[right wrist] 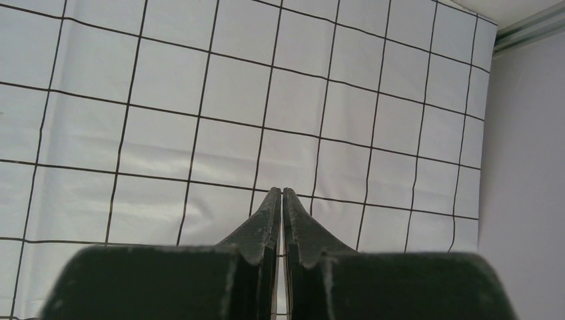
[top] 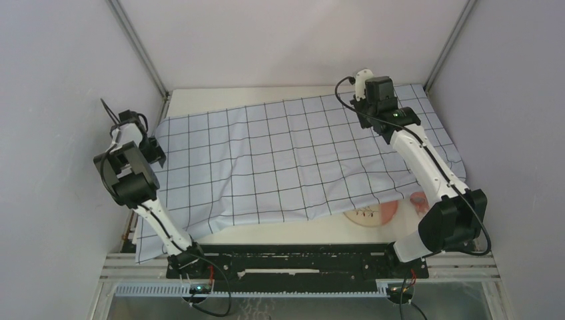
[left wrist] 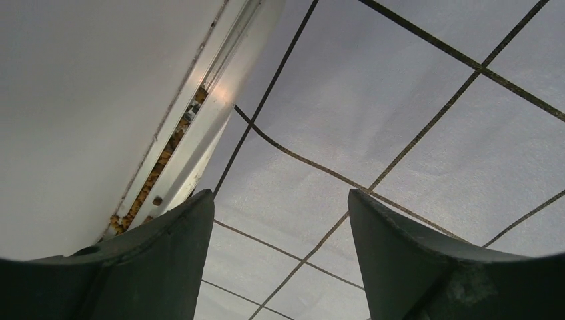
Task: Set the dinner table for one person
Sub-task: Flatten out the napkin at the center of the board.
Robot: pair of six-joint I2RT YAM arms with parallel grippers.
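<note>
The cream-white dinner table (top: pixel 266 94) is mostly covered by a pale-blue cloth with a black grid (top: pixel 286 160). My left gripper (top: pixel 157 151) is open and empty, just above the cloth's left edge; its wrist view (left wrist: pixel 280 197) shows gridded cloth (left wrist: pixel 400 100) between the jaws. My right gripper (top: pixel 364 101) is raised over the cloth's far right part. In the right wrist view it (right wrist: pixel 282 191) is shut, with flat cloth (right wrist: pixel 200 100) below and nothing seen between the jaws. A pinkish plate (top: pixel 376 215) pokes out from under the cloth's near right edge.
A small pink-red object (top: pixel 418 200) sits beside the right arm, partly hidden. Lavender walls close in the table on the left, back and right. The cloth's near left corner (top: pixel 148 248) hangs over the table edge. A metal rail (left wrist: pixel 193 127) runs along the left wall.
</note>
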